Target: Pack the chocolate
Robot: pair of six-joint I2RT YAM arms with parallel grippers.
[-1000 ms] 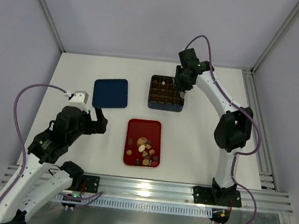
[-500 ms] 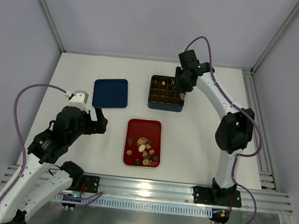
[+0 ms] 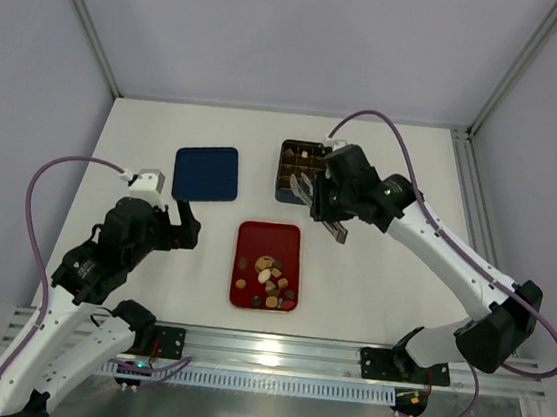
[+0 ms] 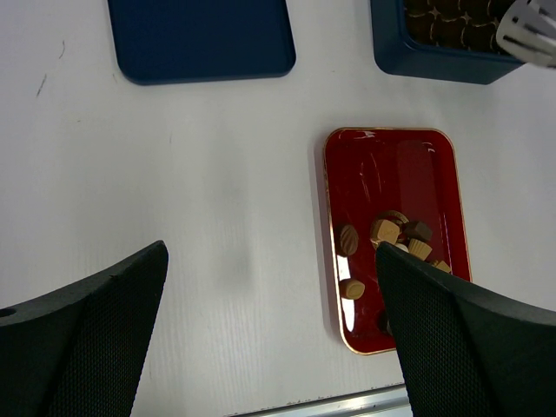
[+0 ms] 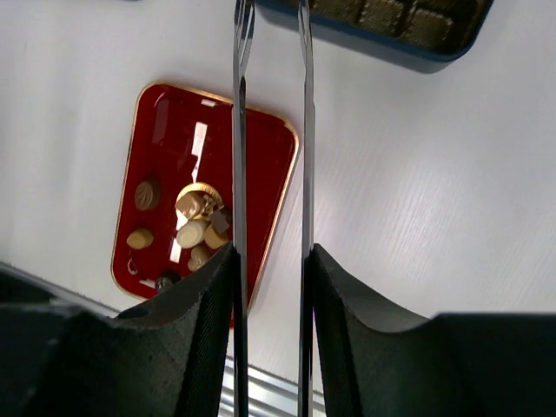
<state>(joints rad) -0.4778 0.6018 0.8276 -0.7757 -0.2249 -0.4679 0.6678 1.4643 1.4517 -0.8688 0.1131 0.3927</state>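
- Right end effector point(image 3: 321, 210) has swung away from above the dark blue square box with grid compartments point(image 3: 308, 199). It now hangs between that box and the flat red rectangular tray point(image 3: 265, 237).
- Its thin blades stand narrowly apart and hold nothing. Bare white tabletop point(image 5: 408, 174) and part of the red tray show between them.
- The box lies just past my blade tips, and the tray sits mostly to their left and nearer me.
- The small bite-sized chocolate pieces point(image 5: 195, 228), tan and dark brown, cluster at the tray's near end, left of my blades and untouched.
- I judge one drop-off is done and I am heading for the next piece. How many cells are filled I cannot tell.
- My left end effector point(image 4: 269, 252) is spread wide and empty, with the tray to its right and a flat dark blue square lid point(image 4: 200, 39) ahead.
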